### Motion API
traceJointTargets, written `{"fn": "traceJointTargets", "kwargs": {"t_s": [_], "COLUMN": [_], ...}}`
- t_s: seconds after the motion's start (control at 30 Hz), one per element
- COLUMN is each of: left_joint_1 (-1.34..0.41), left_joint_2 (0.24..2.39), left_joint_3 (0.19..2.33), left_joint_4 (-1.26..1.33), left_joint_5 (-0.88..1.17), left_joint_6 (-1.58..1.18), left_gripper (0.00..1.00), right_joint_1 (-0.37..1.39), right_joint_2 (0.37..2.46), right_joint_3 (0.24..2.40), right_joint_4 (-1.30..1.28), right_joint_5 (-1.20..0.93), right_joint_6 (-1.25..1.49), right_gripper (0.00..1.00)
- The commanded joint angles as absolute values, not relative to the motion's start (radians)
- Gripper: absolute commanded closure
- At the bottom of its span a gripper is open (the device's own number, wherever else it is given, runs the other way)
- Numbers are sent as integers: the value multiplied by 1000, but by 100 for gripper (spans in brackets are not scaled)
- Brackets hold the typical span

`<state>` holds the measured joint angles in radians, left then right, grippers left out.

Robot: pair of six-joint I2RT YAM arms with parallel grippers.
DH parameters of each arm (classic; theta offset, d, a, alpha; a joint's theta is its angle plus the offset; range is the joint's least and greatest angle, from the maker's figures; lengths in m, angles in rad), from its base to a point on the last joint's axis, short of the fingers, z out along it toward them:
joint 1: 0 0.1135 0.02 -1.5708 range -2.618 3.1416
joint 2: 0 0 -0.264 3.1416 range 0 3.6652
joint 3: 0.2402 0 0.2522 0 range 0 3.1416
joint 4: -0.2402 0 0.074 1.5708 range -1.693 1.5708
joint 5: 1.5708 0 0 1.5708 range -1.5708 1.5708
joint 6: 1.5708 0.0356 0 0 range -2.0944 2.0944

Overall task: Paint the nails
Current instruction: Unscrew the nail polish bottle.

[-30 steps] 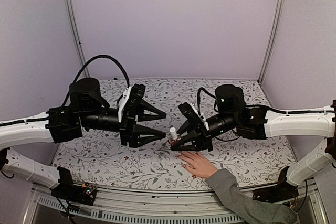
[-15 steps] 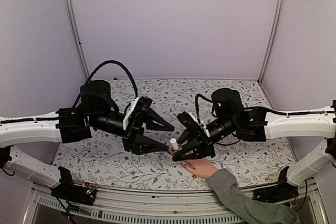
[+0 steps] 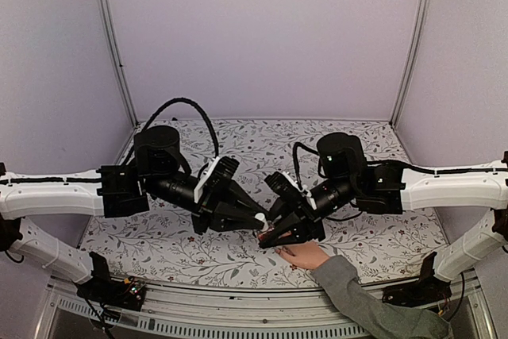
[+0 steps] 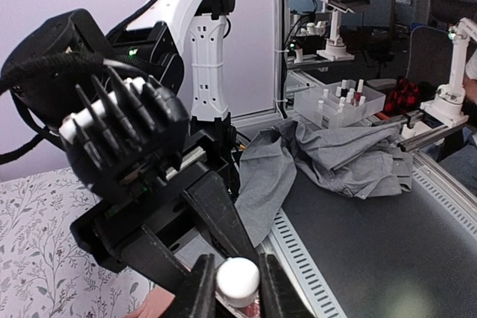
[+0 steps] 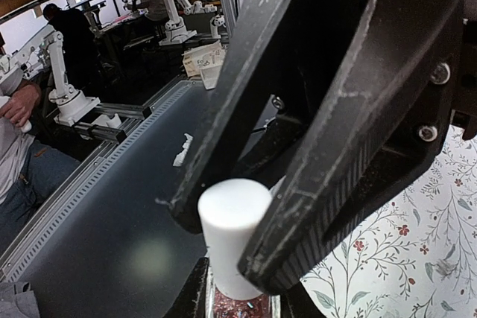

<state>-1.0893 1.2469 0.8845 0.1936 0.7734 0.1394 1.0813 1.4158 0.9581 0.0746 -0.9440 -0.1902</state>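
While the right fingers (image 3: pixel 282 232) clamp a small bottle (image 5: pixel 237 304) of red polish, the left fingers (image 4: pixel 200 288) pinch its white cap (image 4: pixel 238 281) from both sides, above the floral table (image 3: pixel 357 240). Just below the bottle a hand (image 3: pixel 303 256) in a grey sleeve lies flat near the table's front edge, its nails too small to make out

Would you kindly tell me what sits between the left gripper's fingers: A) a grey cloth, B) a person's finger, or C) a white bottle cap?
C: in the left wrist view, the white cap sits pinched between the fingers of the left gripper.
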Motion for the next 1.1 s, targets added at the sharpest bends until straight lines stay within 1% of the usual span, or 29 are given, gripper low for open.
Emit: {"fn": "traceJointTargets", "kwargs": {"t_s": [0.0, 0.13, 0.27, 0.37, 0.67, 0.77, 1.07], "left_joint_1": [-1097, -1097, -1097, -1097, -1097, -1098, -1100], "left_joint_2": [1224, 1194, 1174, 1161, 1176, 1191, 1248], "left_joint_3": [854, 825, 809, 800, 808, 814, 831], "left_joint_4": [267, 311, 331, 344, 357, 361, 397], "left_joint_5": [765, 714, 642, 554, 298, 193, 6], "left_joint_6": [129, 109, 92, 75, 6, -42, -146], "left_gripper": [85, 94, 100, 100, 100, 100, 100], "right_joint_1": [1091, 1089, 1074, 1066, 1062, 1062, 1062], "right_joint_2": [1426, 1423, 1407, 1393, 1405, 1412, 1457], "right_joint_3": [989, 981, 959, 948, 967, 976, 1014], "right_joint_4": [87, 109, 147, 168, 157, 159, 178], "right_joint_5": [-956, -941, -907, -838, -486, -403, -173], "right_joint_6": [-197, -178, -149, -121, -70, -57, -31], "right_gripper": [100, 100, 100, 100, 100, 100, 100]}}
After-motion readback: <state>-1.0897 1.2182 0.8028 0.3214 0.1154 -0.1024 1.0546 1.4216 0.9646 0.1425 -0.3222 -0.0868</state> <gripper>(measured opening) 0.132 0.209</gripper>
